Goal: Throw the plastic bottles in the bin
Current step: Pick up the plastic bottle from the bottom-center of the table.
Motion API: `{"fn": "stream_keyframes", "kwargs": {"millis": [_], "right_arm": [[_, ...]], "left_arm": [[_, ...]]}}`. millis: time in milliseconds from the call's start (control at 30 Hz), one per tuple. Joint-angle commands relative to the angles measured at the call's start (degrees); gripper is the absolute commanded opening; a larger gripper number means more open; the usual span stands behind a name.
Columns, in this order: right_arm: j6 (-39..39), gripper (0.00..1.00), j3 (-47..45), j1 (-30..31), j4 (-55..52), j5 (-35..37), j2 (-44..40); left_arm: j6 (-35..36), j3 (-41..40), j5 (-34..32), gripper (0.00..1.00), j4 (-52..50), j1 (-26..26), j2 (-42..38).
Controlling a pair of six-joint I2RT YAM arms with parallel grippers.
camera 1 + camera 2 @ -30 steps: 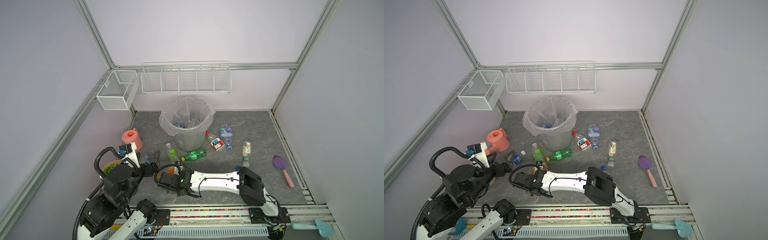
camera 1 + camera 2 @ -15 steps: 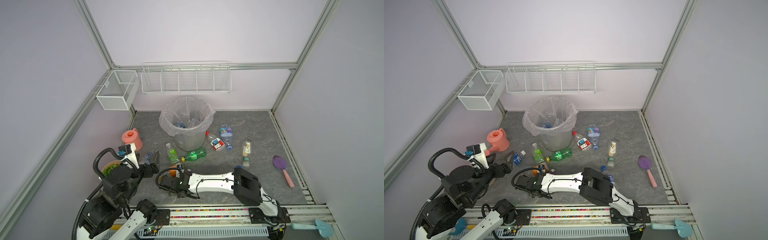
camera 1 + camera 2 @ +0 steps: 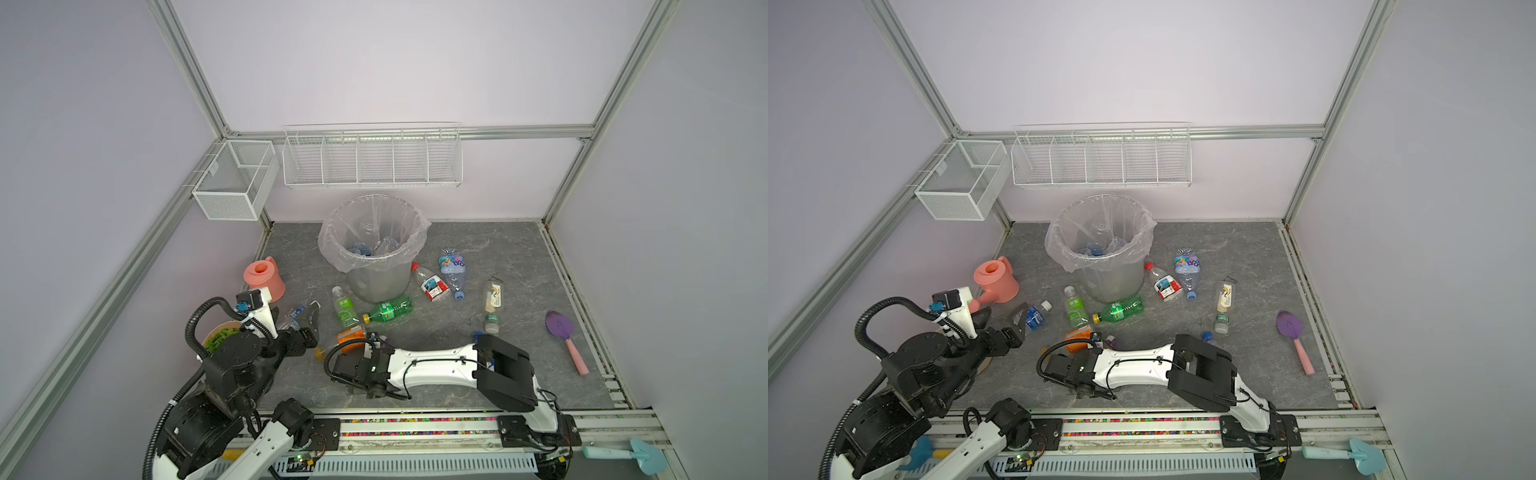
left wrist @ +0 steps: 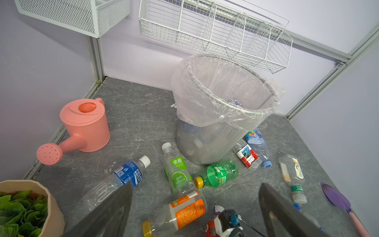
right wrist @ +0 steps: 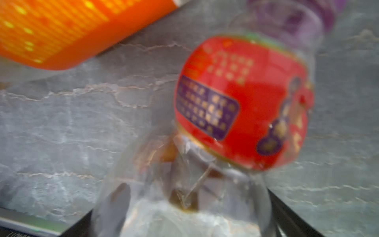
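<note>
One red-labelled bottle (image 5: pixel 242 98) straddled by right end effector (image 5: pixel 196 201); grip: cannot tell; left end effector (image 4: pixel 196 184) released; next: secure, lift to bin (image 3: pixel 374 286).

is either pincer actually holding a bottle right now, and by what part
Left pincer: nothing, jaws wide open. Right pincer straddles the clear base end of the red-label bottle; whether it grips cannot be told.

Scattered bottles (image 3: pixel 388 311) crowd the bin's (image 3: pixel 376 284) near side; bare floor (image 3: pixel 528 266) lies open toward the purple scoop (image 3: pixel 560 324).
</note>
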Motion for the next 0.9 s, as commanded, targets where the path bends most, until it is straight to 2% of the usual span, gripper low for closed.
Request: {"fn": "stream_keyframes", "kwargs": {"millis": [0,200,267,467,667,867], "right_arm": [[2.87,0.86,-2.92,0.2,-4.38,1.63,-2.07],[2.81,0.62,-3.85,-0.06,-5.45,3.16,-3.47],[2.54,0.59,-3.38,-0.02,-6.4,3.8,-3.65],[1.56,0.57,-1.77,0.3,-11.05,7.82,-5.51],[0.34,0.58,2.05,2.36,-23.1,18.34,-10.14],[-0.28,0.6,0.9,4.15,-31.8,29.39,-20.45]], "left_arm": [[0.12,1.16,-0.03,0.96,-1.04,-0.05,-0.21],[0.35,1.86,0.16,0.96,-0.68,-0.02,0.39],[0.47,1.86,0.17,0.96,-0.71,0.0,0.4],[0.44,1.86,0.33,0.96,-0.56,-0.01,0.32],[0.57,1.86,0.51,0.96,-0.41,-0.01,0.62],[0.56,1.05,1.12,0.96,0.47,-0.03,1.28]]}}
